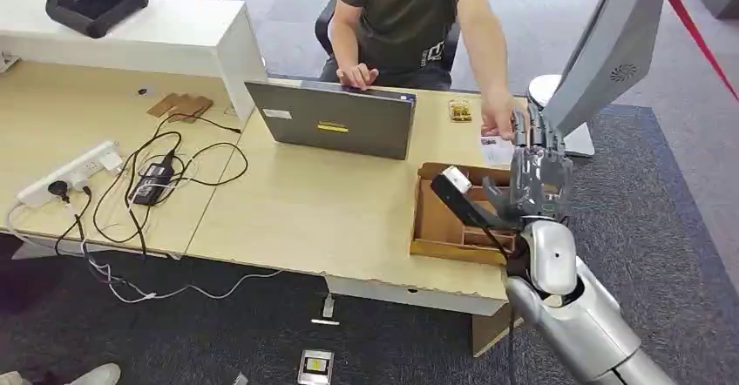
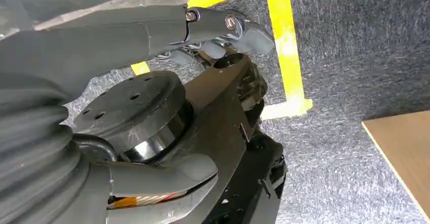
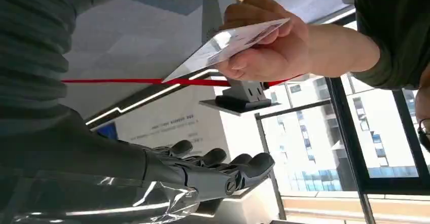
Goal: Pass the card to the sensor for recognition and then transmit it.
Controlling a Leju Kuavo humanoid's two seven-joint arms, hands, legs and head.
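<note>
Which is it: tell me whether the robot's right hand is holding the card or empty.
Empty. The right hand has its fingers extended with nothing between them; the card is held in the person's hand, apart from it.

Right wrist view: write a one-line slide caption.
A person's hand holds a card out above the robot's open right hand.

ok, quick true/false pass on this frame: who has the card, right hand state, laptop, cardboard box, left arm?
1. The right hand grips the card. False: a person's hand holds it; the right hand's fingers are spread, holding nothing.
2. The laptop is open, the person's other hand at it. True.
3. The cardboard box sits on the floor. False: it is on the desk, near the right hand.
4. The left hand hangs over carpet with yellow tape. True.
</note>
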